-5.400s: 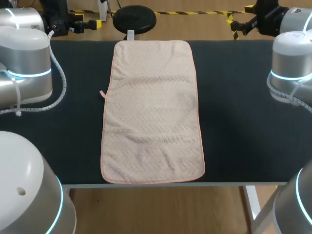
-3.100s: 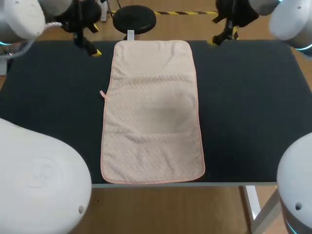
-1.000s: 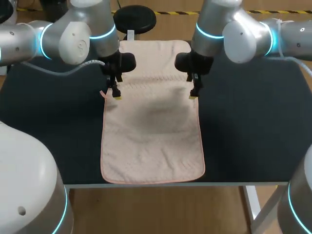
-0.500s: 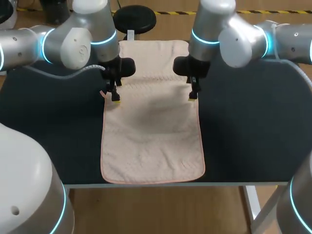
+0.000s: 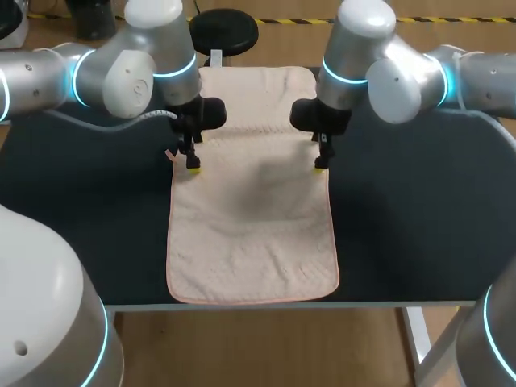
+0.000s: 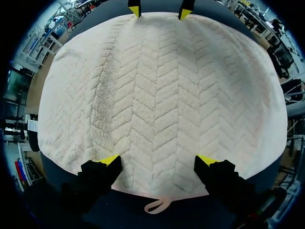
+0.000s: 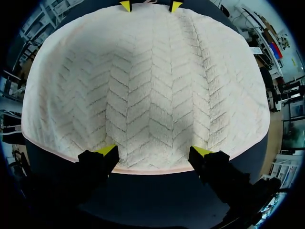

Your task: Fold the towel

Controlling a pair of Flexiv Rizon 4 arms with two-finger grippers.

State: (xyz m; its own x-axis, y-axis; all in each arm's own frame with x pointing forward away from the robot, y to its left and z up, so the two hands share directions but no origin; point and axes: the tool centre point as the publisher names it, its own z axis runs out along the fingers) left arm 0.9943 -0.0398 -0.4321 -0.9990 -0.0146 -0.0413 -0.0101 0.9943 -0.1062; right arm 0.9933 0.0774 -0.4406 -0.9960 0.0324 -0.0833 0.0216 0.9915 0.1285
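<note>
A pale pink towel (image 5: pixel 251 218) lies flat and lengthwise on the dark table (image 5: pixel 419 177). My left gripper (image 5: pixel 193 165) hangs open over the towel's left long edge, about a third of the way from the far end. My right gripper (image 5: pixel 320 166) hangs open over the right long edge, directly opposite. In the left wrist view the open gripper (image 6: pixel 158 160) straddles the hem, with the towel (image 6: pixel 162 95) spread ahead of it. The right wrist view shows the same: an open gripper (image 7: pixel 155 151) above the towel (image 7: pixel 147 86) at its hem. Neither holds anything.
A small hanging loop (image 5: pixel 169 154) sticks out from the towel's left edge, just behind my left gripper (image 6: pixel 157 206). The towel's near end lies close to the table's front edge. Bare dark tabletop stretches to both sides of the towel.
Both arms have swung in from the table's far corners to the towel's long edges. Over the last second both grippers edged slightly toward the near side, staying open.
</note>
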